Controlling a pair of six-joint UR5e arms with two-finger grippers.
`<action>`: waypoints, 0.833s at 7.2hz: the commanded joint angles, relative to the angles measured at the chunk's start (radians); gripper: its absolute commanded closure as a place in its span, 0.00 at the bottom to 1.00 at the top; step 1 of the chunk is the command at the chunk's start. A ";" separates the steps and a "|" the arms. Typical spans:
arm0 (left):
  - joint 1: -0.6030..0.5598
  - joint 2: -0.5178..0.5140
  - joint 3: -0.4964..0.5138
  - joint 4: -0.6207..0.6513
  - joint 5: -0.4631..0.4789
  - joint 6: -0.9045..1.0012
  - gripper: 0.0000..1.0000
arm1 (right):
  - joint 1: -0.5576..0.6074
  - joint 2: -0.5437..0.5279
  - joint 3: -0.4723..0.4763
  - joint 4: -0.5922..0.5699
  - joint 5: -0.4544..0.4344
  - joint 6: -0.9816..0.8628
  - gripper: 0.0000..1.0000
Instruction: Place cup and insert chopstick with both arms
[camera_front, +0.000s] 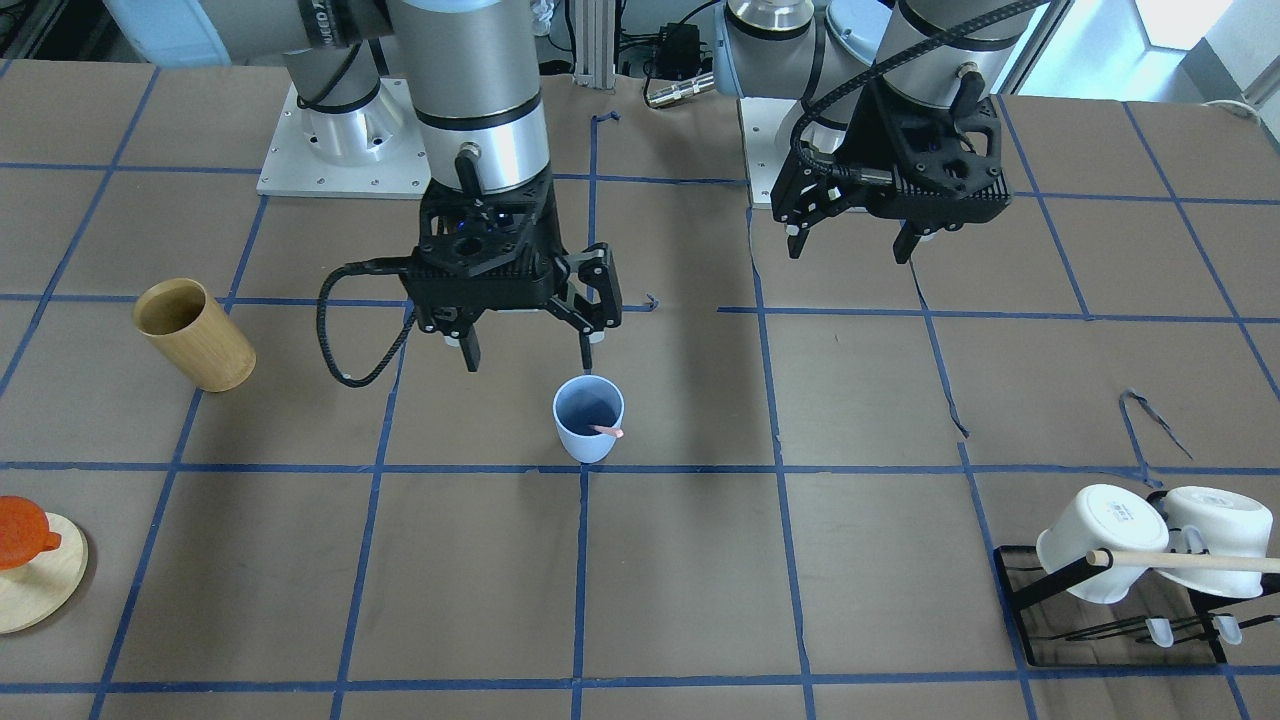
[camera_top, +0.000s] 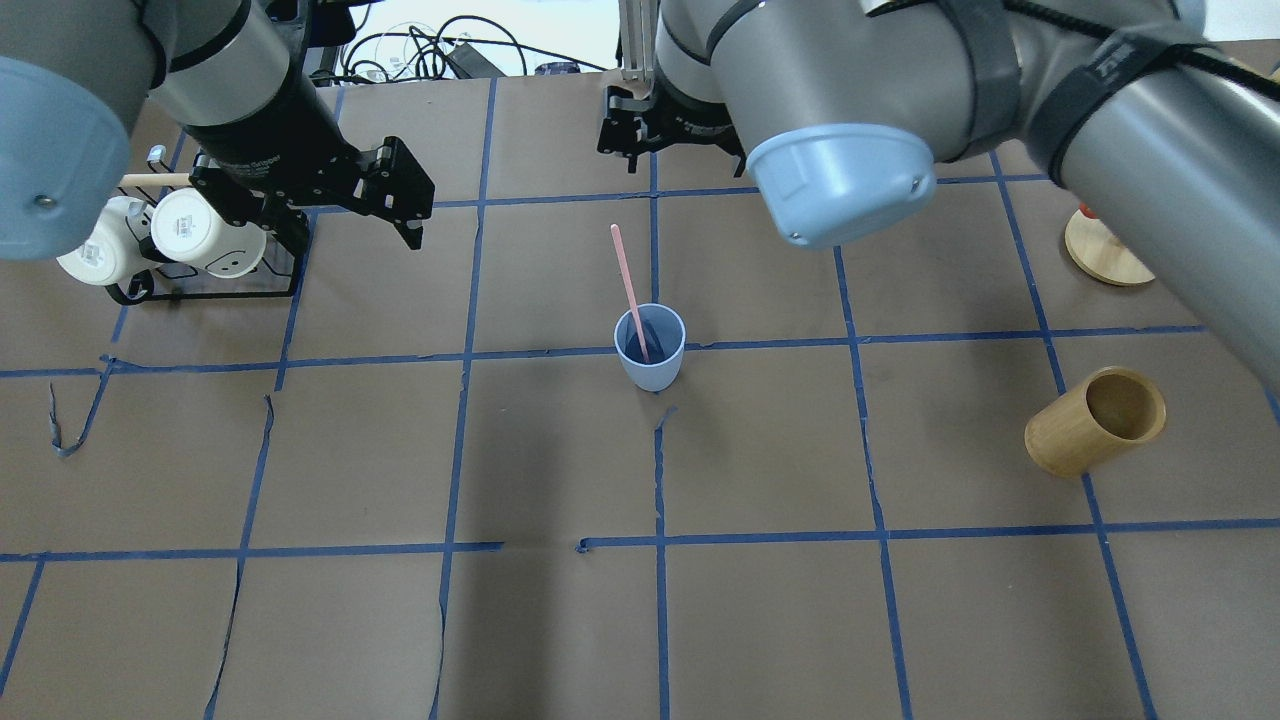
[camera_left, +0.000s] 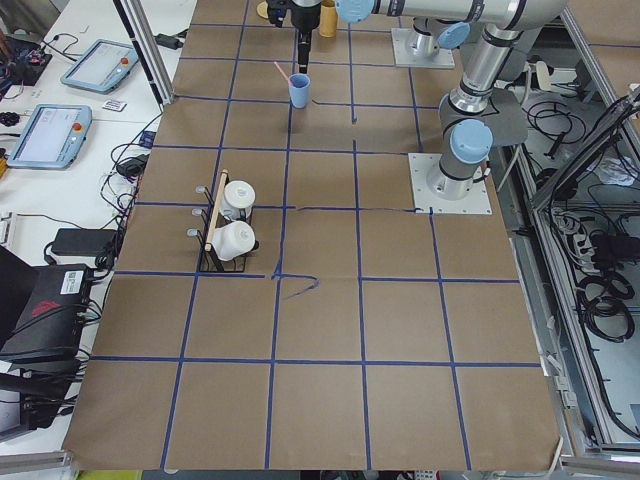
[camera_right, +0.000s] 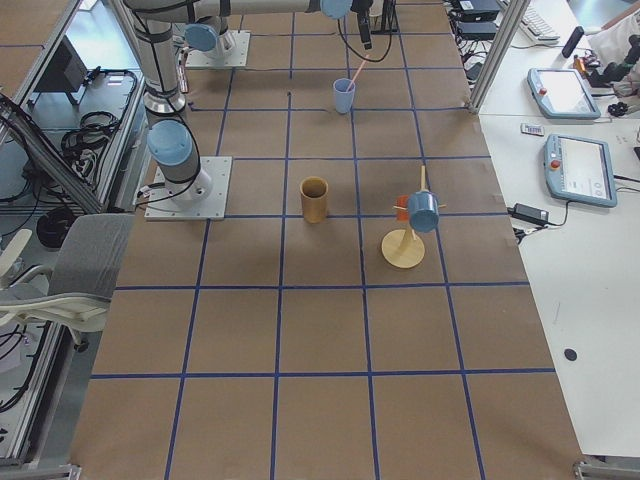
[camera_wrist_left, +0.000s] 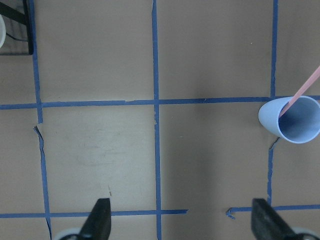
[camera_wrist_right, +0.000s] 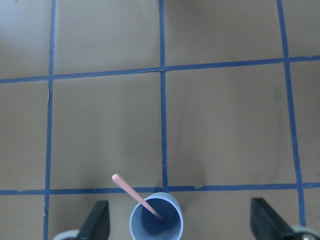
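The blue cup (camera_front: 588, 420) stands upright in the middle of the bench (camera_front: 680, 560), the pink chopstick (camera_top: 630, 290) leaning inside it, so both steps look done. Just beyond, the right hand (camera_front: 528, 357) hangs wide open and empty; farther off, the left hand (camera_front: 850, 250) likewise. Next: draw both arms clear without clipping the chopstick

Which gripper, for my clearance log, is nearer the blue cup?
Right. The right gripper hangs open almost directly above the blue cup; the left gripper is raised too, but well off to the cup's side.
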 joint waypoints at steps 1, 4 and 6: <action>0.000 0.000 -0.001 0.000 0.000 0.000 0.00 | -0.130 -0.043 -0.011 0.182 -0.008 -0.228 0.00; 0.000 0.000 0.001 0.000 -0.001 0.000 0.00 | -0.187 -0.109 0.016 0.408 -0.011 -0.242 0.00; 0.000 0.000 -0.001 0.000 0.000 0.000 0.00 | -0.190 -0.103 0.021 0.402 -0.010 -0.245 0.00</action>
